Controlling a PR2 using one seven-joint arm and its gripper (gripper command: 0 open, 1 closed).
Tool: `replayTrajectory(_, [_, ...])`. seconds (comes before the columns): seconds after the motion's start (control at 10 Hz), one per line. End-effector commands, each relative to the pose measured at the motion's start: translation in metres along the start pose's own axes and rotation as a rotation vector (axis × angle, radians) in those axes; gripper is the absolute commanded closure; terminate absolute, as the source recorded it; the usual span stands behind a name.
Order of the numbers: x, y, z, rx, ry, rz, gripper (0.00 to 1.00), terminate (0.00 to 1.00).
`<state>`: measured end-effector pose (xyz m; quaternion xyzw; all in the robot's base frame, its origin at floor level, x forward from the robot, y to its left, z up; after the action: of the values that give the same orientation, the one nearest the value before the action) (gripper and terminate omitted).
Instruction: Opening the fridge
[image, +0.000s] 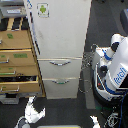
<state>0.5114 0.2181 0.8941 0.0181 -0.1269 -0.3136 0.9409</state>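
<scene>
Gripper (34, 111) sits low in the exterior view, below the fridge (59, 45) and toward its wooden-cabinet side, clear of the fridge w/ dark floor between them; its fingers look parted into a V, empty, though the pic is too coarse to be sure. Fridge stands mid-scene, tall and white: big upper door (60, 27) w/ a green-and-white sticker (43, 10) near its top corner, and two lower drawers under it, upper drawer handle (60, 62) and lower drawer handle (61, 81) both curved silver. Progress, as far as I can judge: nothing opened yet. Upper door looks flush, both drawers look flush, no handle held. So the whole job is left: reach, grip, pull. A second light-coloured part (94, 120) shows below the fridge toward the other side; can't tell what state it's in. Wooden cabinet (19, 62) touches or nearly touches the fridge on the sticker side, w/ its lower drawer (17, 79) apparently pulled out, which could crowd the arm's approach. Robot body (115, 70), white w/ blue, stands beside the fridge opposite the cabinet, cables near it, so a swinging door may have tight room there.
</scene>
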Motion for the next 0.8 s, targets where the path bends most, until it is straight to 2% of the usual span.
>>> replayTrajectory(0.1, [0.098,0.047,0.027,0.009,-0.064,-0.036,0.0,0.0])
replayTrajectory(0.3, [0.135,0.08,0.032,0.09,-0.002,0.025,0.0,0.0])
replayTrajectory(0.5, [0.151,0.107,0.052,0.132,-0.01,0.052,0.0,0.0])
replayTrajectory(0.7, [0.168,0.168,0.053,0.234,0.082,0.22,0.0,0.0])
replayTrajectory(0.8, [0.168,0.184,0.061,0.233,0.077,0.251,0.0,0.0])
